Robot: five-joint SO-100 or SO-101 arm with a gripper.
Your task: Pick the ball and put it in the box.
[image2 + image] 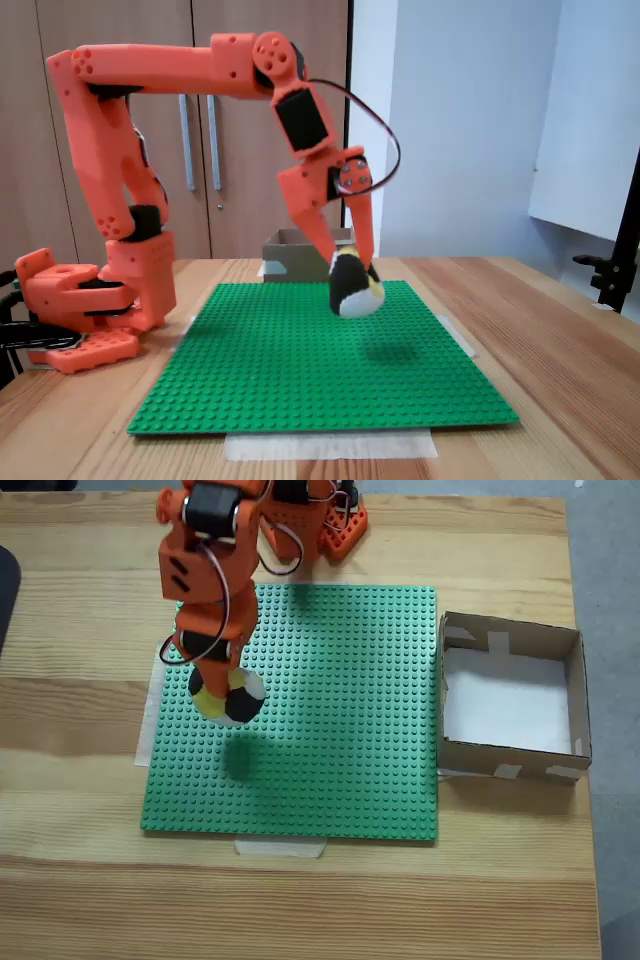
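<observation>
Above baseplate [300,360]: ball [355,287] between tool [350,268] fingers.

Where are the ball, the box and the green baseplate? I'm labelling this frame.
ball [355,290], a fixed view, on its black-and-yellow side below the fingers.
box [511,706], a fixed view, on its white inside bottom.
green baseplate [340,720], a fixed view, on its bare studded middle.

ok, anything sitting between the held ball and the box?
Nothing. In a fixed view, from the ball in the pincer to the box, just bare green studded baseplate.
</observation>
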